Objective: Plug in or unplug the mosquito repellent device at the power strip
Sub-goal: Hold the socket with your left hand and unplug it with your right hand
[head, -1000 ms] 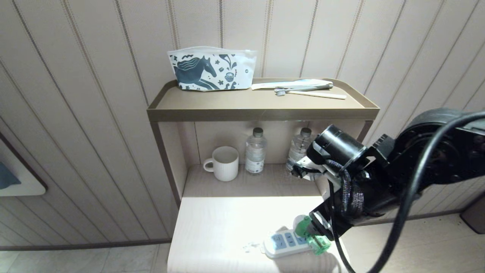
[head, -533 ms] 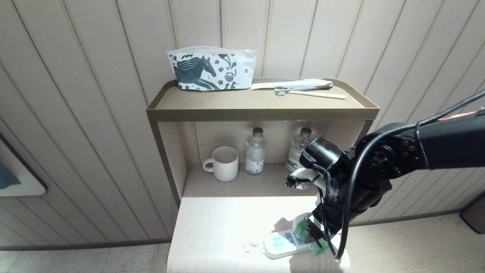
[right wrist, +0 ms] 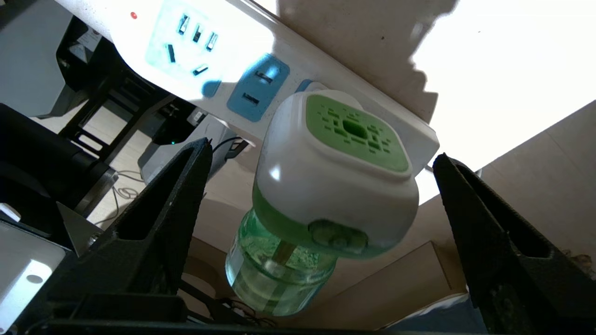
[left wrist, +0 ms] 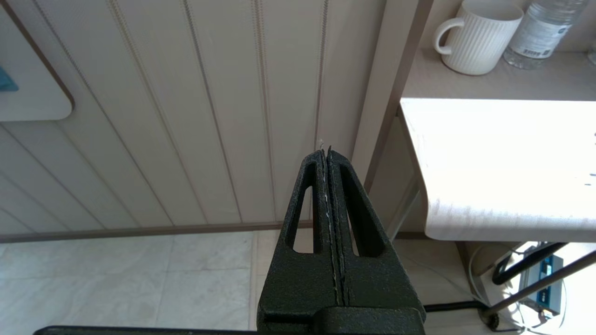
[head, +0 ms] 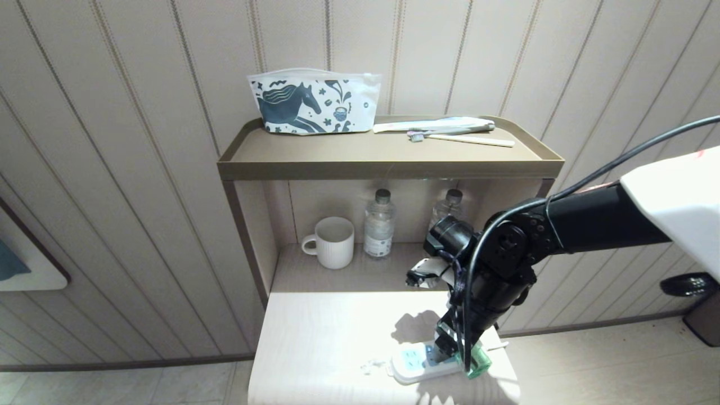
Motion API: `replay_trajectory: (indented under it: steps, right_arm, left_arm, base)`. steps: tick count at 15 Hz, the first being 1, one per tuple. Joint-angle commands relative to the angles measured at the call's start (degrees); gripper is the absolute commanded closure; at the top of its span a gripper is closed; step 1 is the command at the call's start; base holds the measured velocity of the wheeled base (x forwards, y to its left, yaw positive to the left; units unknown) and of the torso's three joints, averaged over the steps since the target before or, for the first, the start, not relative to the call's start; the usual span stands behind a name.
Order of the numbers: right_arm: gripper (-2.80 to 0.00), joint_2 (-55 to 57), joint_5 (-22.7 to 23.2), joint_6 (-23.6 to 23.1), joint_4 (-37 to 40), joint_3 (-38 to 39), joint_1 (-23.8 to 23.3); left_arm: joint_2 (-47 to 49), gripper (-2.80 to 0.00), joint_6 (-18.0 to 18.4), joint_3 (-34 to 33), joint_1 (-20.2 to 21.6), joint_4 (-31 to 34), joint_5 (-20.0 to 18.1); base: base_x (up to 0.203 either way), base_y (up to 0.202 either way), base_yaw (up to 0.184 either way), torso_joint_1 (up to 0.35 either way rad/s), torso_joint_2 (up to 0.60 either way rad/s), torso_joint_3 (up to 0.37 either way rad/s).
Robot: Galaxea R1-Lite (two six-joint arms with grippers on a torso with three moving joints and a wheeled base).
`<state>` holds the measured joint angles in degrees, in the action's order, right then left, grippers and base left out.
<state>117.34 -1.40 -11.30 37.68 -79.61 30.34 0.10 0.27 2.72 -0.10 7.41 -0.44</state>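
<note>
Resting on a pale table (head: 315,337), power strip (head: 413,363) perhaps overhangs its edge.

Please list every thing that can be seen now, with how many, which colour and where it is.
Mosquito repellent device: one, white and green, on the power strip's end socket, between the right claw's fingers.
Power strip: one, white with pale blue sockets, front of the table.
Table: one, pale wood.
Mug: one, white, lower shelf.
Water bottles: two, clear, lower shelf.
Pouch: one, white with dark horse print, top shelf.
Toothbrush: one, pale, top shelf.
Right claw: black, open around the device.
Left claw: black, shut, beside the table.
</note>
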Motion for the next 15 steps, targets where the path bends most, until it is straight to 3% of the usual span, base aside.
replay_trajectory:
  steps: [1, 8, 15]
  right_arm:
    - [-2.80, 2.14, 0.05, -1.95, 0.43, -2.55, -0.97]
    - [-2.80, 3.41, 0.00, -2.84, 4.96, -4.68, -1.60]
    - [-2.80, 4.30, -0.27, 6.90, 7.66, -6.52, -0.28]
  left_arm:
    - [0.08, 0.00, 0.00, 0.01, 0.01, 0.06, 0.00]
    - [0.08, 0.00, 0.00, 0.01, 0.01, 0.06, 0.00]
    - [0.08, 0.00, -0.05, 0.01, 0.08, 0.06, 0.05]
  base:
    - [0.000, 0.000, 0.000, 0.000, 0.00, 0.000]
    - [0.000, 0.000, 0.000, 0.000, 0.00, 0.000]
    - [0.000, 0.000, 0.000, 0.000, 0.00, 0.000]
